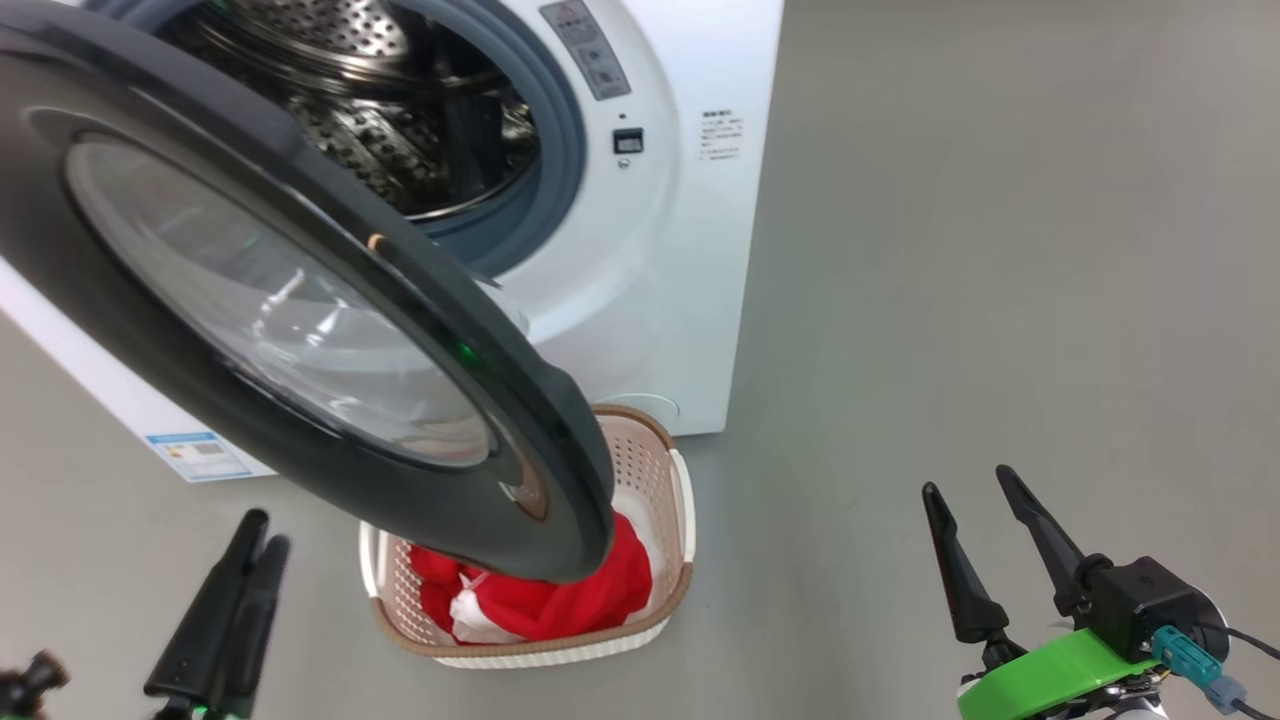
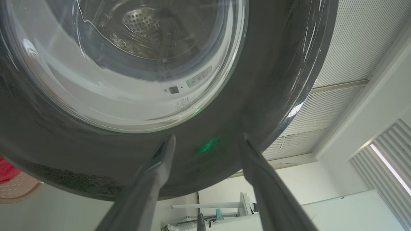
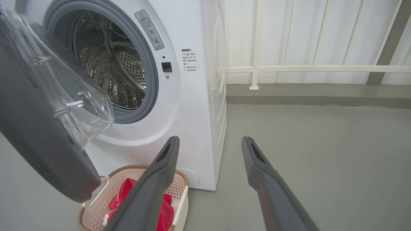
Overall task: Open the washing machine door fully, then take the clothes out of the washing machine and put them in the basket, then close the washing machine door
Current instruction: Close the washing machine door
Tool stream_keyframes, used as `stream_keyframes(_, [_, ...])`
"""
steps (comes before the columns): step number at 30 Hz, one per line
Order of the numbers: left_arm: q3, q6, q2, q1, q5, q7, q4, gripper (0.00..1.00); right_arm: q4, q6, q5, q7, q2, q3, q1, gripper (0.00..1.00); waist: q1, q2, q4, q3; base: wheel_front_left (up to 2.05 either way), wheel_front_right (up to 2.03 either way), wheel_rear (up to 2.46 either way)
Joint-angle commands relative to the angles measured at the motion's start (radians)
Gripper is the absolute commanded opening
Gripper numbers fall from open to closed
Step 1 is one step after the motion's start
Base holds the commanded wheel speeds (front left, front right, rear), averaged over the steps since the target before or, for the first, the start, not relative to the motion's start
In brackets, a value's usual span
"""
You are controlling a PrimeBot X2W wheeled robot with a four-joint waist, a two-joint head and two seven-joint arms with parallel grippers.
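The clothes (image 1: 600, 590) lie as a red heap in the basket (image 1: 655, 470), which stands on the floor (image 1: 1000, 250) at the bottom centre of the head view, close against the foot of the washing machine (image 1: 700, 250). What shows of the drum (image 1: 400, 120), at the top of the frame, looks like bare steel. So the step in hand is, by my reading, closing the washing machine door (image 1: 300, 310), which is swung out across the left half of the frame with its free edge over the basket.

The left gripper (image 1: 266, 528), lower left, has its fingers spread and empty in its wrist view. The tips are near the door's black rim, but I cannot tell whether they touch it. The right gripper (image 1: 968, 481), lower right, is likewise spread and empty, well apart from everything.

To do it well, push with the left fingers on the black rim near the free edge, not on the glass bowl. Follow the arc until the door meets the small dark catch (image 1: 628, 140), and mind the door's low edge, which passes just above the basket's handle.

Writing: a grey warning strip (image 3: 149, 29) with a red triangle beside the opening, a block of small print (image 3: 189, 59) right of it, and a blue-edged sticker (image 1: 195, 455) at the lower left of the casing. All are too small to read, and no brand is legible
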Motion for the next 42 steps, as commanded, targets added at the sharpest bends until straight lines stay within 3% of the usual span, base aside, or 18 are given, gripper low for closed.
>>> stream_keyframes(1, [0.029, -0.007, 0.007, -0.001, 0.067, -0.045, -0.031, 1.00, -0.019, 0.000, -0.004, -0.009, -0.011, 0.013, -0.015, 1.00, 0.0000, 0.0000, 0.020, -0.020, 0.00, 0.00, 0.00])
stream_keyframes(9, [0.008, -0.007, 0.006, 0.013, 0.208, -0.214, -0.067, 1.00, -0.011, 0.000, -0.002, -0.009, -0.011, 0.001, 0.002, 1.00, 0.0000, 0.0000, 0.037, -0.058, 0.00, 0.00, 0.00])
stream_keyframes(14, [-0.007, 0.003, 0.027, 0.009, 0.448, -0.341, -0.082, 1.00, -0.011, 0.000, -0.003, -0.005, -0.011, -0.004, 0.019, 1.00, 0.0000, 0.0000, 0.046, -0.089, 0.00, 0.00, 0.00])
stream_keyframes(22, [-0.108, 0.114, 0.102, 0.016, 0.941, -0.482, -0.098, 1.00, -0.033, 0.000, -0.019, 0.008, -0.011, -0.012, 0.044, 1.00, 0.0000, 0.0000, 0.061, -0.124, 0.00, 0.00, 0.00])
stream_keyframes(27, [-0.173, 0.173, 0.128, 0.056, 1.132, -0.513, -0.065, 1.00, -0.046, 0.000, -0.026, 0.014, -0.011, -0.015, 0.066, 1.00, 0.0000, 0.0000, 0.067, -0.139, 0.00, 0.00, 0.00])
stream_keyframes(34, [-0.226, 0.218, 0.149, 0.104, 1.263, -0.534, -0.008, 1.00, -0.059, 0.000, -0.039, 0.029, -0.011, -0.019, 0.095, 1.00, 0.0000, 0.0000, 0.076, -0.151, 0.00, 0.00, 0.00])
stream_keyframes(42, [-0.265, 0.233, 0.156, 0.120, 1.318, -0.546, 0.025, 1.00, -0.071, 0.000, -0.041, 0.040, -0.011, -0.022, 0.115, 1.00, 0.0000, 0.0000, 0.075, -0.153, 0.00, 0.00, 0.00])
